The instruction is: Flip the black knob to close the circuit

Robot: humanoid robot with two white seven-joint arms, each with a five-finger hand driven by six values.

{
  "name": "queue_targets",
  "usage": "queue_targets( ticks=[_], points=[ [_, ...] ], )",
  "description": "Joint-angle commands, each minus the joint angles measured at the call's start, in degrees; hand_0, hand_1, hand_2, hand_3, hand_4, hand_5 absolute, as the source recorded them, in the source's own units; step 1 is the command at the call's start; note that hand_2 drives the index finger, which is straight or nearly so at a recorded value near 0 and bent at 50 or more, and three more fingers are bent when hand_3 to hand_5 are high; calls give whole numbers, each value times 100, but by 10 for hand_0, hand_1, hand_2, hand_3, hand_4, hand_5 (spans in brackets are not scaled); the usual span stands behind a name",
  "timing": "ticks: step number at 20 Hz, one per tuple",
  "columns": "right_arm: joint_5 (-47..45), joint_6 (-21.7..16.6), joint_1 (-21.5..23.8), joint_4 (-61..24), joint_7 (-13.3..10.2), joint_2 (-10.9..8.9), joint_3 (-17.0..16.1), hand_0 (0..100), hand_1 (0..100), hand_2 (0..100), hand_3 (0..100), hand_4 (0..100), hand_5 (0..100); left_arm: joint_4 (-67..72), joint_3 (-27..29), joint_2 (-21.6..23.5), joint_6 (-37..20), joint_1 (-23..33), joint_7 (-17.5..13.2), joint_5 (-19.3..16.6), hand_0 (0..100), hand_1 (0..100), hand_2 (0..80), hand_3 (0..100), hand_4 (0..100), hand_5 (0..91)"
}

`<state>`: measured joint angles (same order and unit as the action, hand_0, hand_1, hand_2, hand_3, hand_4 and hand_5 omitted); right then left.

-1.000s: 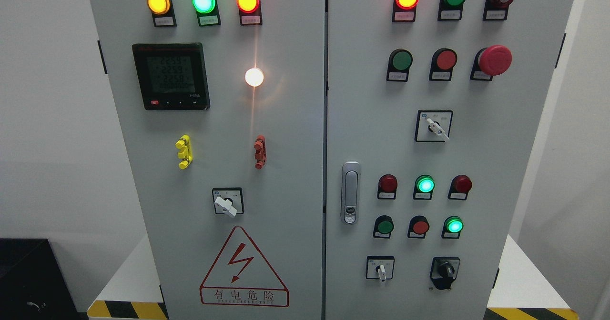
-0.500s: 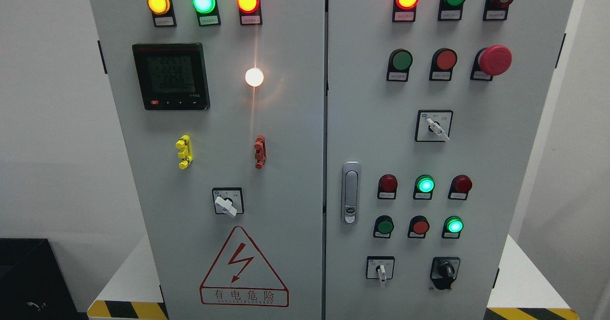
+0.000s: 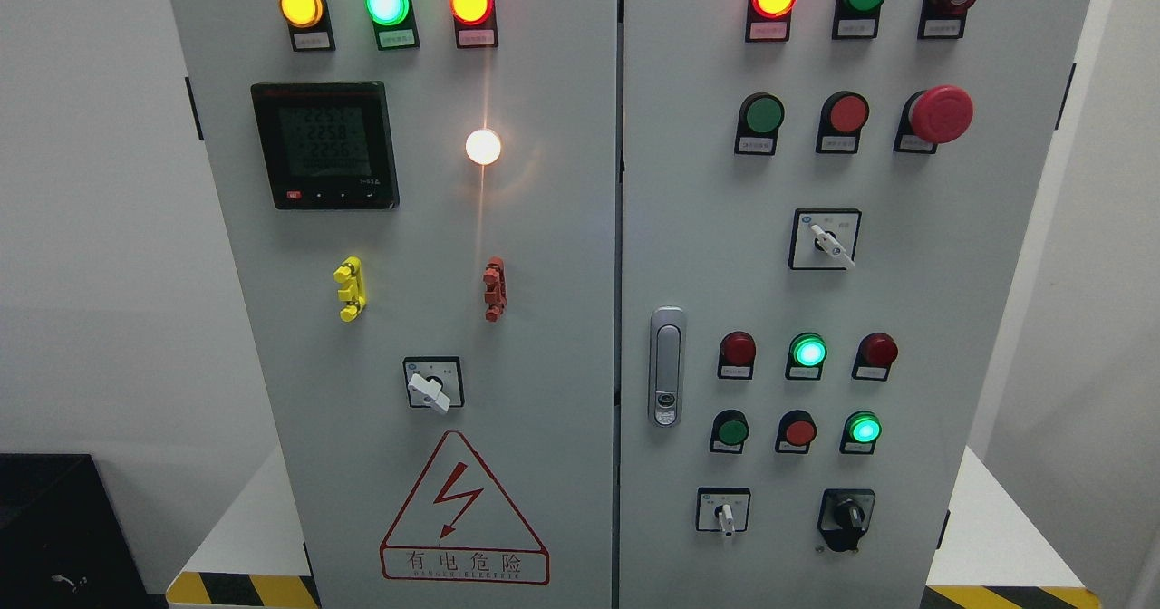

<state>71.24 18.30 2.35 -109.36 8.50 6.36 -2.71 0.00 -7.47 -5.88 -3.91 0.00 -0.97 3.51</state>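
Note:
The black knob [image 3: 848,514] sits on a black plate at the lower right of the right door of a grey electrical cabinet [image 3: 580,183]. Its handle points up and slightly left. A white-handled selector switch [image 3: 724,513] sits just left of it. Neither of my hands nor arms shows in the head view.
The right door also carries a red mushroom stop button [image 3: 941,114], lit green lamps [image 3: 808,352], red and green push buttons, another white selector [image 3: 826,240] and a silver door latch [image 3: 667,366]. The left door has a meter [image 3: 324,145], lit lamps and a white selector [image 3: 431,386]. A black box [image 3: 54,527] stands at lower left.

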Motion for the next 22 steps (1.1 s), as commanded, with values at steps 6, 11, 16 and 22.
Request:
queue_targets(
  ticks=[6, 11, 16, 22],
  points=[
    [180, 68, -578, 459, 29, -30, 227, 0, 1, 833, 999, 910, 1000, -132, 0, 8, -4, 123, 0, 0, 120, 556, 0, 0, 0, 0],
    [180, 86, -736, 687, 20, -73, 183, 0, 1, 830, 997, 907, 995, -132, 0, -1, -4, 123, 0, 0, 120, 556, 0, 0, 0, 0],
    [180, 86, -973, 960, 38, -170, -36, 0, 2, 828, 996, 903, 991, -132, 0, 7, -4, 123, 0, 0, 120, 556, 0, 0, 0, 0],
    [180, 77, -1061, 1039, 178, -381, -195, 0, 3, 827, 995, 901, 987, -132, 0, 8, -4, 123, 0, 0, 120, 556, 0, 0, 0, 0]
  ],
)
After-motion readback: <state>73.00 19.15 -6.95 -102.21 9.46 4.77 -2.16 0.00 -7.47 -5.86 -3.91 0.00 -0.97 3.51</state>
